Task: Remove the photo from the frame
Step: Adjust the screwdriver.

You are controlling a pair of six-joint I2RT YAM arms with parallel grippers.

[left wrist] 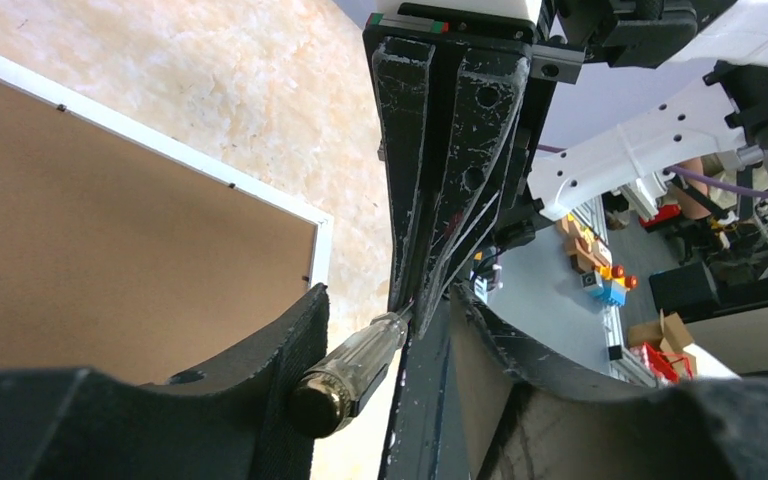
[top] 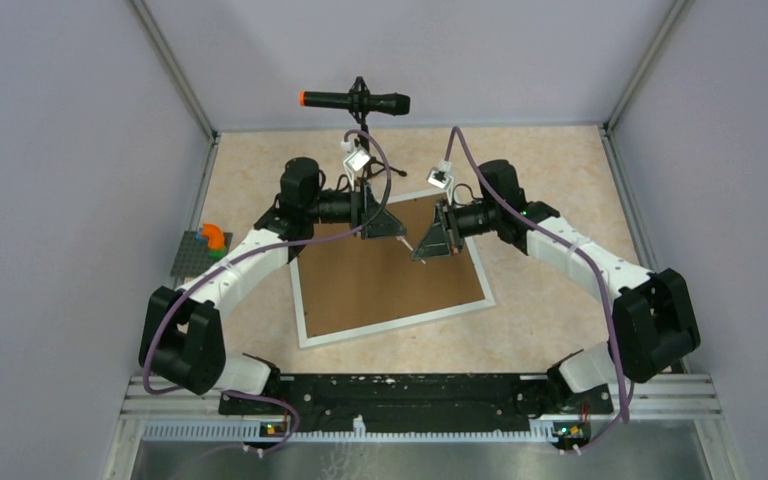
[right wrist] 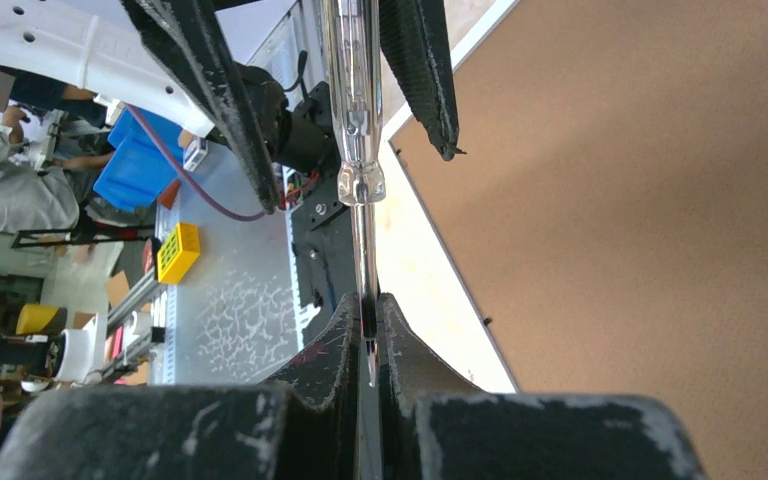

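The frame [top: 390, 325] is laid face down on the desk [top: 550, 180], backing board [top: 380, 270] uppermost, so the photo is hidden beneath. Above it, a screwdriver [right wrist: 352, 100] is clamped by the shaft in the tightly closed right pincer [right wrist: 365, 310]. The left pincer [left wrist: 388, 300] is spread loosely about the handle, probably a handover for working the backing loose.

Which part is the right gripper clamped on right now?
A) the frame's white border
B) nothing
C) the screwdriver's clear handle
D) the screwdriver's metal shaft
D: the right wrist view shows the right gripper shut on the screwdriver by its thin metal shaft.
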